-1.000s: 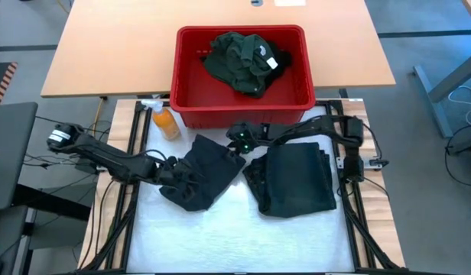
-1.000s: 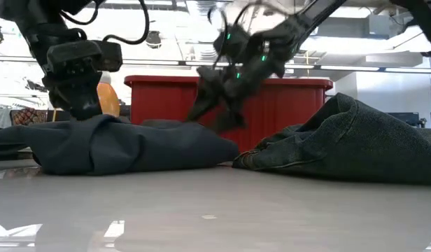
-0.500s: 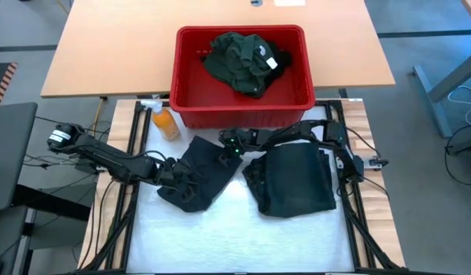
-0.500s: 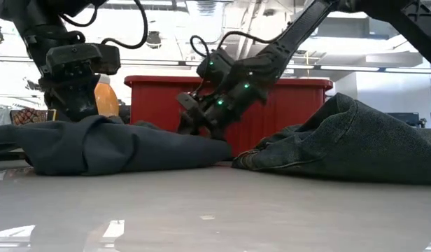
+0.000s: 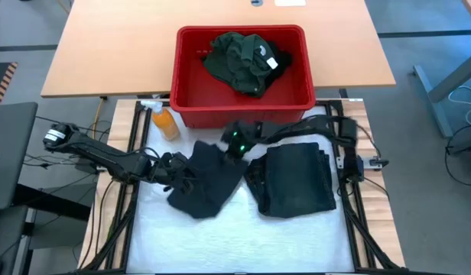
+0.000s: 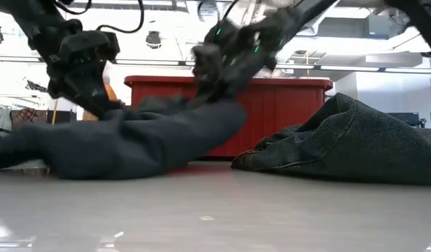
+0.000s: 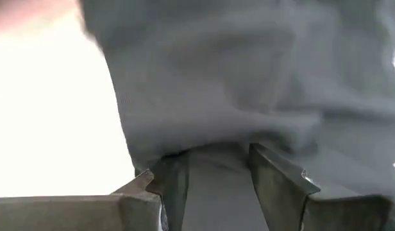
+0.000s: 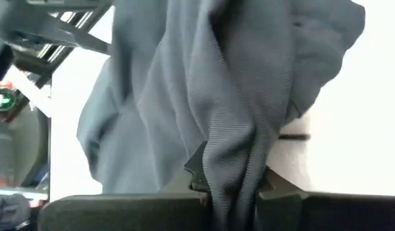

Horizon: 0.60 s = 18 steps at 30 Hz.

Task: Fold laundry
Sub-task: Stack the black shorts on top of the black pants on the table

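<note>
Progress stands near the middle, judged from the layout. Landmark: the red plastic basket (image 5: 241,107). One dark cloth garment (image 5: 297,180) lies folded flat in front of the basket, toward its right side. One crumpled black garment (image 5: 209,177) sits in front of the basket's left half, part-raised off the table and unfolded. One green buttoned shirt with a white neck label (image 5: 241,59) waits inside the basket. Count: at least four garments, two arms. The left gripper (image 5: 177,169) pinches the black garment's outer edge; the right gripper (image 5: 234,145), just before the basket's front wall, clamps a bunched fold of the same garment.
</note>
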{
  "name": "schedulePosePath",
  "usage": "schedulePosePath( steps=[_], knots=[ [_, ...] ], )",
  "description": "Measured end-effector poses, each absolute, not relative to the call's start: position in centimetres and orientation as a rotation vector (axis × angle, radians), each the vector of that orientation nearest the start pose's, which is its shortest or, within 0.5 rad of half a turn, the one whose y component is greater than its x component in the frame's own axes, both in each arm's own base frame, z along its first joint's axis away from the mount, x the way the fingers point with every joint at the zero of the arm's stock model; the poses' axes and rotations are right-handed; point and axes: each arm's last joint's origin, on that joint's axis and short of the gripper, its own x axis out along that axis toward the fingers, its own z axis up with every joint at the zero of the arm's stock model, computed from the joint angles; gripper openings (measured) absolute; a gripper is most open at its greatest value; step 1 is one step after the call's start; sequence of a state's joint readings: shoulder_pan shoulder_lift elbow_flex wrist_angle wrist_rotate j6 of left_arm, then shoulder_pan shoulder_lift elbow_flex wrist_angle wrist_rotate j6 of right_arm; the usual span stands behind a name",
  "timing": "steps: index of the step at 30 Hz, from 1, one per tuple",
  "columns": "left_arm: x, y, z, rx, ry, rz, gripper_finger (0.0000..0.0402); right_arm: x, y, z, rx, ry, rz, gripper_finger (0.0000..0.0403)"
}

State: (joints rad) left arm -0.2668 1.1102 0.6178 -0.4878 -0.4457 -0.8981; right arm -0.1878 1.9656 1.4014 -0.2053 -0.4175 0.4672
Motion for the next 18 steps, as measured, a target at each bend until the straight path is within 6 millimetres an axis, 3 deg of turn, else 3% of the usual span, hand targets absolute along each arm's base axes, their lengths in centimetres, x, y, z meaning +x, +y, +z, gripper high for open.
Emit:
schedulePosePath(
  steps=[6,10,18],
  knots=[
    [18.3,-3.3,22.1,-0.472,0.58,0.616,0.0153,37.4,-4.9,27.3,0.675,0.832,-0.047,0.0046],
    [17.6,-2.8,23.2,-0.449,0.471,0.681,0.0153,33.3,-3.7,31.0,0.743,0.859,-0.232,0.0046],
    [17.5,-2.2,23.6,-0.423,0.422,0.743,0.0153,24.9,-0.4,34.6,0.79,0.916,-0.626,0.0046]
  ],
)
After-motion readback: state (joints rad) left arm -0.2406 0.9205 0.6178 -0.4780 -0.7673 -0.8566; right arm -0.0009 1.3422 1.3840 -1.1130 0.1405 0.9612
